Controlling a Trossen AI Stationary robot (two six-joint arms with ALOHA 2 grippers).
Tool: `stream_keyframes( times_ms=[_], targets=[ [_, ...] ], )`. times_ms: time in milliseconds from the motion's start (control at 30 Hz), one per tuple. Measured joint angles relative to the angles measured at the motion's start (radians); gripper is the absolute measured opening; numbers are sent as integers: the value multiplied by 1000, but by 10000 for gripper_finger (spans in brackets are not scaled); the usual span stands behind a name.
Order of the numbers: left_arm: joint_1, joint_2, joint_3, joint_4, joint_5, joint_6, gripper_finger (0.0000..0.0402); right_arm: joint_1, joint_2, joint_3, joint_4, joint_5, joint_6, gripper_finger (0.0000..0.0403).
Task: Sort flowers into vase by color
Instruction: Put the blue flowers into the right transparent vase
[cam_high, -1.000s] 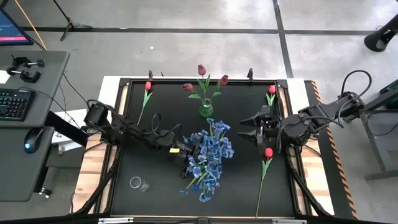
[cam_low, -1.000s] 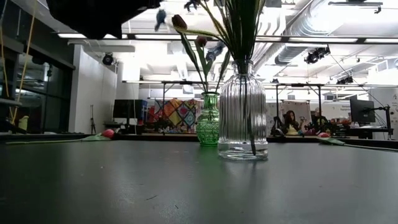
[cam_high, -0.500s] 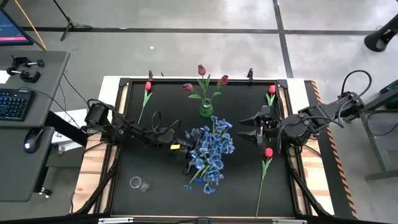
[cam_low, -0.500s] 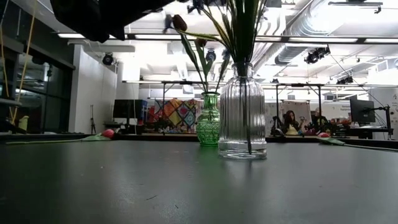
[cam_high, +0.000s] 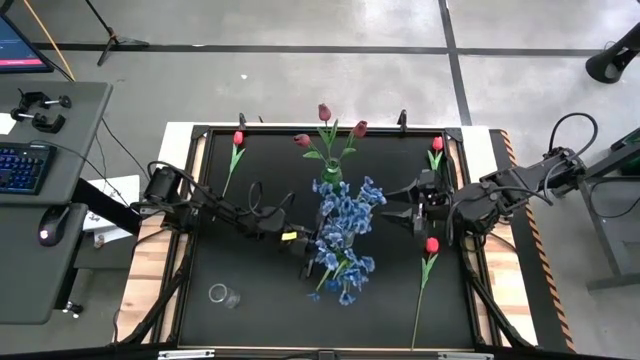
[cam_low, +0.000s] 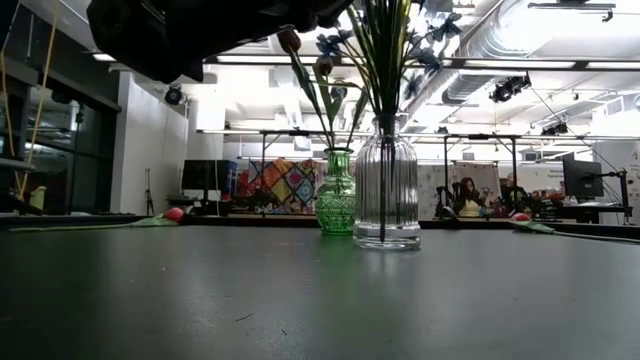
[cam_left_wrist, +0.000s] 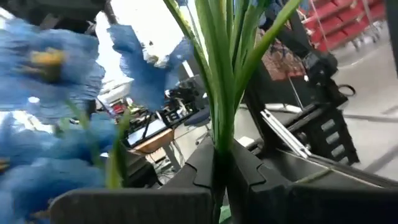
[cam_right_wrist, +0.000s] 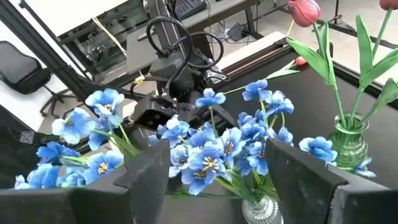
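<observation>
Blue flowers (cam_high: 345, 225) stand in the clear vase (cam_low: 386, 190); the left gripper (cam_high: 305, 250) is clamped on their stems beside it. Right gripper (cam_high: 405, 205) waits nearby, fingers apart, empty.

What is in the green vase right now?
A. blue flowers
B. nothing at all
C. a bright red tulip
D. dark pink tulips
D: the high view shows the dark pink tulips standing in the green vase, while the blue flowers sit in the clear vase next to it.
</observation>
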Motion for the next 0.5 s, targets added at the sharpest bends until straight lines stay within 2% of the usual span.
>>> stream_keyframes(
  times_ms=[233,367,500],
  targets=[
    [16,0,0,37,-21,-30,0,0,0,0,7,-26,13,252],
    [27,0,0,38,-21,-60,0,1,25,0,26,-82,112,252],
    [32,0,0,39,-22,-76,0,20,106,1,-169,-184,273,252]
  ],
)
